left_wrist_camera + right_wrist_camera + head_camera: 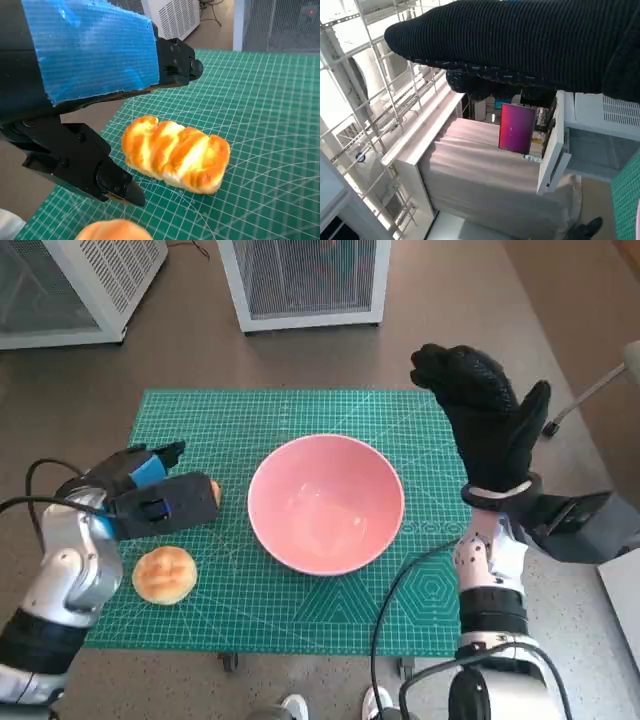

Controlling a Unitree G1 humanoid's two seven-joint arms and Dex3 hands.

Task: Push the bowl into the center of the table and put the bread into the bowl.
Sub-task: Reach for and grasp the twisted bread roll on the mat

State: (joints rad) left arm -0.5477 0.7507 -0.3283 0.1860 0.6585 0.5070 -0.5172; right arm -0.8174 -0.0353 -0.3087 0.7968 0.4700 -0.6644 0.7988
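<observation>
Bread [175, 155], a glazed plaited loaf, lies on the green cutting mat [330, 625] directly under the left hand [150, 495]. In the left wrist view it sits between that hand's fingers [107, 180]: one reaches along one side of the loaf and another stretches out over the far side, both spread wide and clear of the crust, holding nothing. In the head view only the loaf's end peeks out past the fingers on the side toward the bowl. A second piece, a round bun [165, 575], rests on the mat just beside the left hand, on the robot's side of it, untouched. The pink bowl [326, 502] stands upright near the middle of the tabletop, between the two hands, with nothing in it. The right hand [485, 420] is raised off the mat beyond the bowl's rim, its gloved fingers [450, 370] extended and holding nothing.
</observation>
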